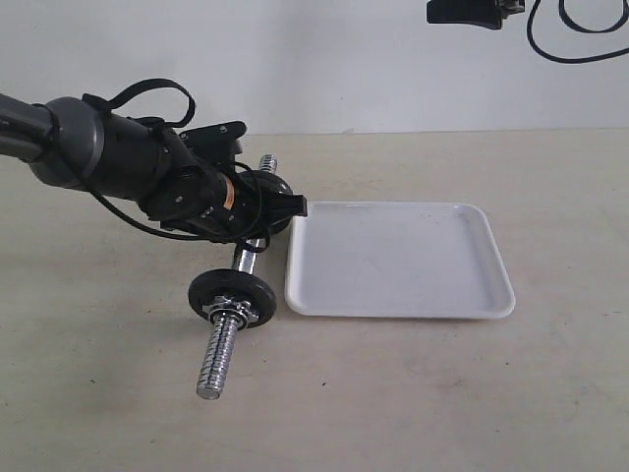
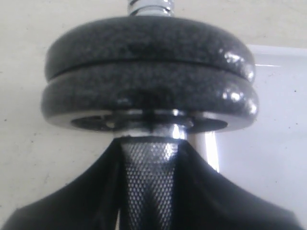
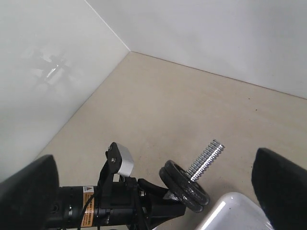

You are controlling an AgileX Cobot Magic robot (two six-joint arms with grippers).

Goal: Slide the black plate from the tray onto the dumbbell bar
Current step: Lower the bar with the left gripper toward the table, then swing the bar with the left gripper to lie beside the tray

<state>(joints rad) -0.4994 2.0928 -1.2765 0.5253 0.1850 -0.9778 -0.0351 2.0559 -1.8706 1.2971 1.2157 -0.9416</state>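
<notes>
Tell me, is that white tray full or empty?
Empty. The tray shows bare white surface; the black discs are on the bar.

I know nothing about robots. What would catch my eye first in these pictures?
First comes the left gripper, a bulky black arm end clamped around the dumbbell bar, which lies on the table just left of the white tray. Two black discs sit stacked on the bar's far end, right past the gripper, and a third disc sits near its close end. The tray holds nothing.
</notes>
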